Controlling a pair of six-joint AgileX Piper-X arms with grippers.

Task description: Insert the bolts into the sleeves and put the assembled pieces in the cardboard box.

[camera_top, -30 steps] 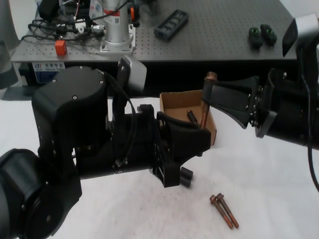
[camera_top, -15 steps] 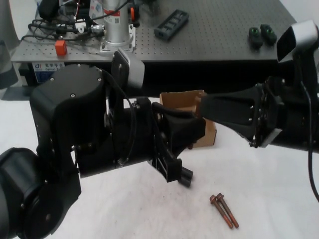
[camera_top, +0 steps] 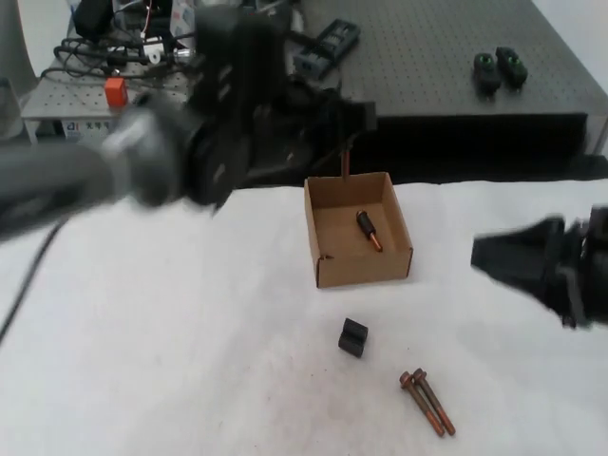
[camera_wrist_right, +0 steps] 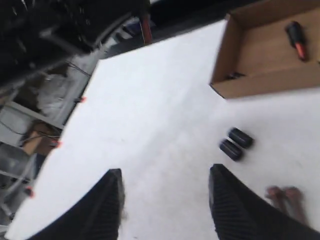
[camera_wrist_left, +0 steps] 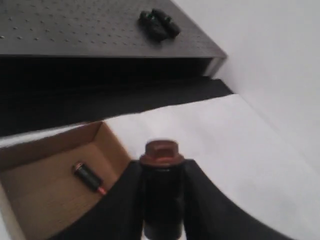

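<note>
Pinching a black sleeve [camera_wrist_left: 161, 205] with a copper hex-headed bolt [camera_wrist_left: 161, 150] in it, left gripper [camera_wrist_left: 161, 169] above the cardboard box's [camera_top: 361, 268] far edge; right gripper [camera_wrist_right: 166, 170], fingers [camera_wrist_right: 235, 210] spread, by the table's [camera_top: 190, 332] right edge.

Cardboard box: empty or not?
Not empty. One sleeved bolt lies on the cardboard box floor; the left claw grips a second sleeved bolt.

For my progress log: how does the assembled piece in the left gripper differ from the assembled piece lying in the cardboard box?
The held piece is clamped between the left gripper's fingers; the boxed piece lies free. The held piece hangs roughly upright near the cardboard box's far wall; the boxed piece lies flat on its floor. Both are a copper-coloured bolt in a black sleeve.
</note>
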